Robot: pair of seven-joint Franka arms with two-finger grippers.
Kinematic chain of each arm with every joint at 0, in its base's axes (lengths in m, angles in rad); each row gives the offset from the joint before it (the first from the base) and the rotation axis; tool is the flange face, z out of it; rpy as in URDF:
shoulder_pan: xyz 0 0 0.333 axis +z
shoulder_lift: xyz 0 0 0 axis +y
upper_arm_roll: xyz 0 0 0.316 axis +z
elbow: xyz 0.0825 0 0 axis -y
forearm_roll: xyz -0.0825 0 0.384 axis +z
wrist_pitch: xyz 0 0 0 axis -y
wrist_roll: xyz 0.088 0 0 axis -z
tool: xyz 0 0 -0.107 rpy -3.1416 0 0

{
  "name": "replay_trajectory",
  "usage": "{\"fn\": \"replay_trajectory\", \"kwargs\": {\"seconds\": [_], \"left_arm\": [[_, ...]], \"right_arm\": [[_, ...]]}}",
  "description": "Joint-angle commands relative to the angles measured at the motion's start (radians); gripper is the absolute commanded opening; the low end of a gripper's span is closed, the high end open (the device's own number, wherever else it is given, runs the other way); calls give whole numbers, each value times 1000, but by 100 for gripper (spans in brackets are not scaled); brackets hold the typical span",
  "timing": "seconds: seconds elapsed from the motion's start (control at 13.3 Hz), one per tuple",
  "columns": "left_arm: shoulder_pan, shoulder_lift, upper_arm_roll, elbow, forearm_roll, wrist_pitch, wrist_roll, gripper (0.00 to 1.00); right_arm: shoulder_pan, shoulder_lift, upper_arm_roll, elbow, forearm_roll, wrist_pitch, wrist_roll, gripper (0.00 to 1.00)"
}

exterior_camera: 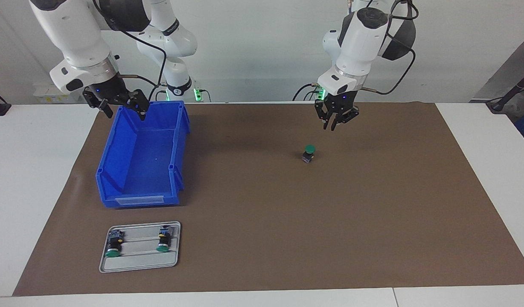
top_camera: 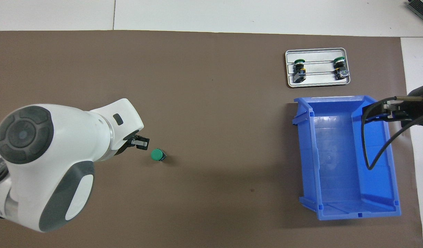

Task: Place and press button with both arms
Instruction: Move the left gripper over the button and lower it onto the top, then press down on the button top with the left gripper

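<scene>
The small push-button with the round green cap (exterior_camera: pixel 308 153) stands on its blue-grey end on the brown mat of the surface (exterior_camera: pixel 262 238), long axis upright and cap pointing up, toward the left arm's end. The black left gripper (exterior_camera: pixel 333 124) hangs in the air over the mat close to it, fingertips still a little apart, closing on nothing. The black right gripper (exterior_camera: pixel 124 109), spread wide and empty, waits over the robot-side rim of the blue plastic bin (exterior_camera: pixel 142 170), next to which a grey tray (exterior_camera: pixel 140 266) carries two more green-capped buttons (exterior_camera: pixel 113 244) lying flat, caps pointing away from the robots.
</scene>
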Motion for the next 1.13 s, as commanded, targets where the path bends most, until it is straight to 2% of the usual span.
{"fn": "replay_trajectory", "kwargs": {"seconds": [0.0, 0.6, 0.75, 1.05], "left_arm": [[-43, -19, 10, -141, 22, 156, -36, 0], [-78, 65, 11, -238, 23, 328, -53, 0], [-77, 67, 11, -259, 23, 369, -50, 0], [-74, 64, 10, -273, 23, 371, -35, 0]], "right_arm": [[-10, -23, 5, -26, -2, 10, -24, 100], [-10, -23, 5, -26, -2, 10, -26, 100], [-10, -23, 5, -26, -2, 10, -26, 100], [-10, -23, 5, -26, -2, 10, -26, 100]]}}
